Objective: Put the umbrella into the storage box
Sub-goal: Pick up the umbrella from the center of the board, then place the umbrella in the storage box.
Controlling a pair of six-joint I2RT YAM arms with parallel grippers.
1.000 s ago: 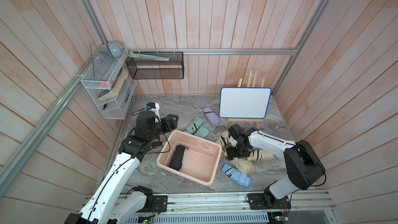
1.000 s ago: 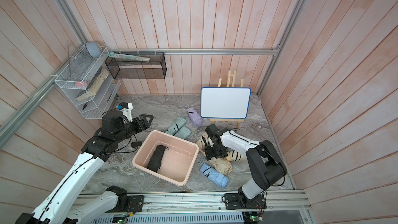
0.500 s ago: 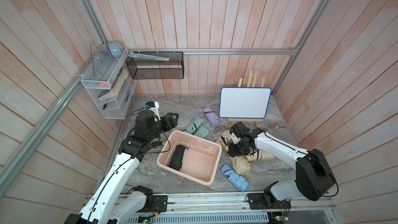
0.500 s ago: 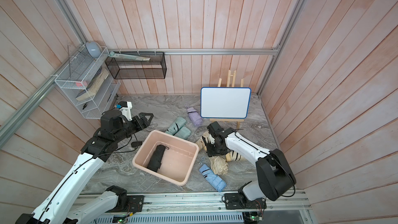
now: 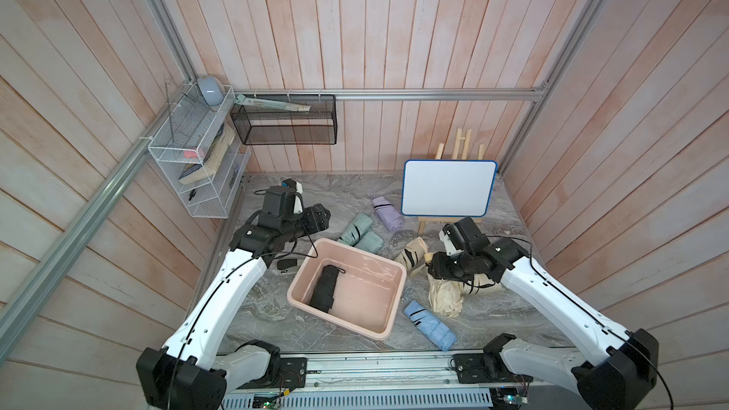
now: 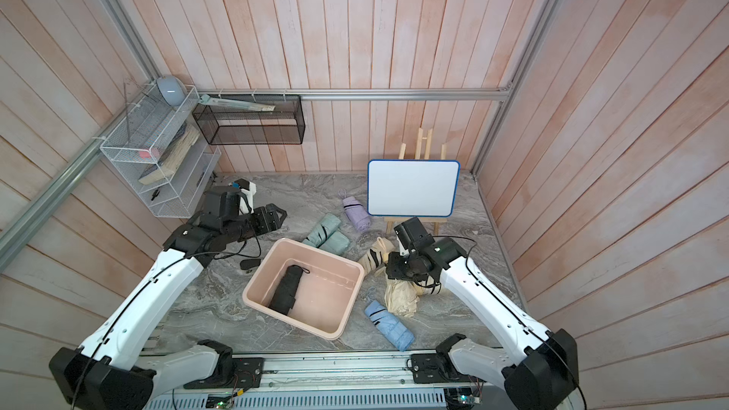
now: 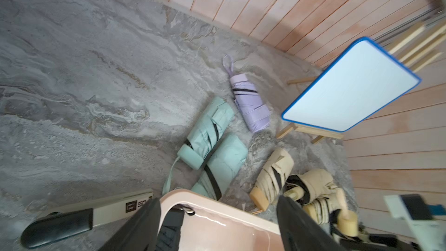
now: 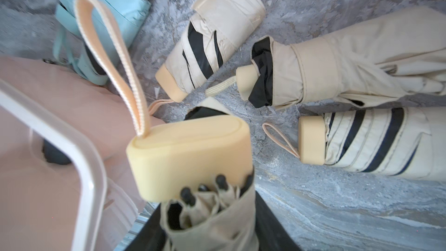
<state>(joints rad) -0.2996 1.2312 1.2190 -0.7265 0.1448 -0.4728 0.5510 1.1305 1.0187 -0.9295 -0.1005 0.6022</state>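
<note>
The left gripper (image 5: pixel 325 218) hangs wide open and empty at eleven o'clock of the pink storage box (image 5: pixel 365 295), where a black umbrella (image 5: pixel 325 289) already lies. At the box's three o'clock the right gripper (image 8: pixel 210 225) is clamped on a cream umbrella (image 8: pixel 188 155), gripping the folded cloth just behind its hard handle. The umbrella looks light. Its cloth is soft, loose and likely slippery, so a grip close to the stiff handle seems safest.
</note>
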